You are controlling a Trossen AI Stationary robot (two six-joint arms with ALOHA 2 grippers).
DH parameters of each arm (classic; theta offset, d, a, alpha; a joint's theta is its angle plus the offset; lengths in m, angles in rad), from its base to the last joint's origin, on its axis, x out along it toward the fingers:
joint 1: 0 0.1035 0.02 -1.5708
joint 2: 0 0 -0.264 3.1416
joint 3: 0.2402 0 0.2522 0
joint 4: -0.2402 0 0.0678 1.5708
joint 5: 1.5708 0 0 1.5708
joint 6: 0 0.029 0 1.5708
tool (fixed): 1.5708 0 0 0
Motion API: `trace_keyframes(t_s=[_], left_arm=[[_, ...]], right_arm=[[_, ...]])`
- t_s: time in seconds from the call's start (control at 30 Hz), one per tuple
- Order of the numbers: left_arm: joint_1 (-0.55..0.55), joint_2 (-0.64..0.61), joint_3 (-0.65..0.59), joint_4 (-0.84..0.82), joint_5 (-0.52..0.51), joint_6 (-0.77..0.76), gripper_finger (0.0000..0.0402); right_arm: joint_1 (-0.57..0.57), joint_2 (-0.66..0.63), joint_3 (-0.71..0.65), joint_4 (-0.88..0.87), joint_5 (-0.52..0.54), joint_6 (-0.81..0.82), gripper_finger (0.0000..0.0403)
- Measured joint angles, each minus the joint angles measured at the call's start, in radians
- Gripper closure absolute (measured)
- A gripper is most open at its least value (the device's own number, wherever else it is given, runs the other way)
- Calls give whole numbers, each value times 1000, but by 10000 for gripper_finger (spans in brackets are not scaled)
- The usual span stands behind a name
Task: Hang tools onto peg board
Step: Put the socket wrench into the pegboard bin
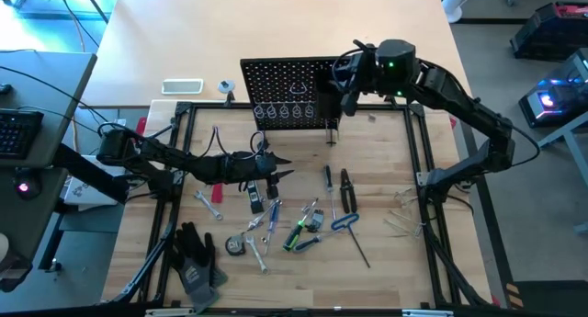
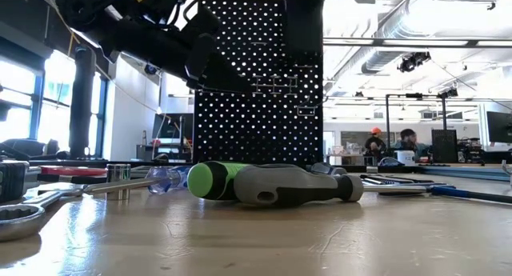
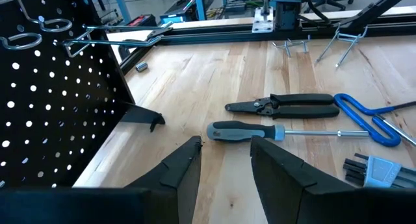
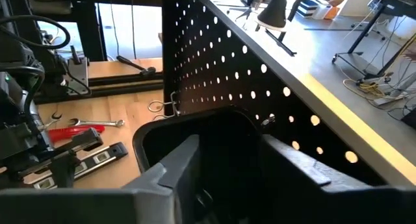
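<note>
The black peg board point(image 1: 289, 92) stands upright at the table's far middle, with wire ring holders point(image 1: 283, 110) and a black box bin point(image 4: 195, 136) on its front. My right gripper point(image 4: 234, 159) is open just above the bin's mouth, with nothing visible between its fingers. My left gripper point(image 3: 225, 156) is open and low over the table in front of the board, also holding nothing. A grey-and-black-handled screwdriver point(image 3: 247, 130) lies on the wood just beyond its fingertips. Black pliers point(image 3: 286, 105), a blue hex key point(image 3: 364, 113), a green screwdriver point(image 1: 299, 234) and silver wrenches point(image 1: 209, 205) lie flat on the table.
Black work gloves point(image 1: 195, 262) lie near the front left. A white flat device point(image 1: 182, 85) sits beyond the black frame point(image 1: 418, 142) that borders the work area. Loose wire hooks point(image 1: 404, 216) lie at the right. Bare wood lies between the tools and the board.
</note>
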Motion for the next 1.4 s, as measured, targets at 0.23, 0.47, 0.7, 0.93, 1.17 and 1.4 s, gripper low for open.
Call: trace_keyframes(t_s=[0.23, 0.47, 0.7, 0.93, 1.17, 1.4], left_arm=[[0, 0, 0, -1, 0, 1, 275], [0, 0, 0, -2, 0, 18, 275], [0, 0, 0, -1, 0, 27, 275], [0, 0, 0, 0, 0, 28, 275], [0, 0, 0, -10, 0, 26, 275], [0, 0, 0, -12, 0, 28, 275]], right_arm=[[39, -66, 0, 3, 79, -8, 221], [148, -177, 0, -160, 331, 31, 220], [170, -206, -71, -442, 480, 218, 220], [127, -205, -360, -390, 475, 290, 220], [13, -204, -715, -91, 331, 289, 220], [-198, -204, -948, 210, 193, 198, 239]])
